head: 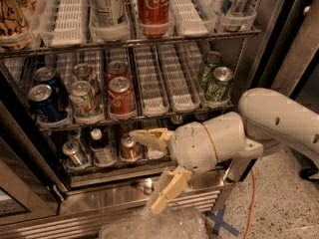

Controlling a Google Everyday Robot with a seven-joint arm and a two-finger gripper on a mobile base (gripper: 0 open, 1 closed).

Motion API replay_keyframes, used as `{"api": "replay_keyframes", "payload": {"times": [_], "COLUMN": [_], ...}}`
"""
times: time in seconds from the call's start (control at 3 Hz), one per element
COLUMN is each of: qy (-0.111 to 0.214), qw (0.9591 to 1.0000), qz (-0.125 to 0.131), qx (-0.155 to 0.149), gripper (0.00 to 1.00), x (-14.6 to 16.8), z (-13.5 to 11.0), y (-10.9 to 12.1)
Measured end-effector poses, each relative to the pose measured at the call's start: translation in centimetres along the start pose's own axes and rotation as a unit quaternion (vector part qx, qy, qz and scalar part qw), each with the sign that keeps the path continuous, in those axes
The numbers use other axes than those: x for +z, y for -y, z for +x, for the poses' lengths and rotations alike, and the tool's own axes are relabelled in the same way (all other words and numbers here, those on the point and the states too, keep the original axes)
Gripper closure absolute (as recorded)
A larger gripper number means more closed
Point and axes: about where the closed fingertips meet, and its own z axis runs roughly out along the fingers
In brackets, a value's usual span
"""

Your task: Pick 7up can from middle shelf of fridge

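The 7up can stands at the front of a lane on the middle shelf of the fridge, second lane from the left. It is pale silver-white with green markings. A similar can stands behind it. My gripper is open, its cream fingers spread wide apart. It hangs in front of the bottom shelf, below and to the right of the 7up can, not touching it. My white arm comes in from the right.
Blue cans stand left of the 7up can and red cola cans right of it. Dark green cans are at the shelf's right end. Cans stand above; small cans and bottles below. Crumpled plastic lies on the floor.
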Motion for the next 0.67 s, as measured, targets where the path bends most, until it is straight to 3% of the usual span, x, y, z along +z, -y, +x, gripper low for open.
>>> {"api": "replay_keyframes", "payload": {"times": [0.33,0.67], "qy": [0.027,0.027], "qw": [0.9996,0.9996], "qz": [-0.002,0.0], "qx": [-0.007,-0.01], "gripper": [0.0,0.0], "x": [2.8,2.98], "z": [0.51,0.51], "y": [0.46,0.58]}}
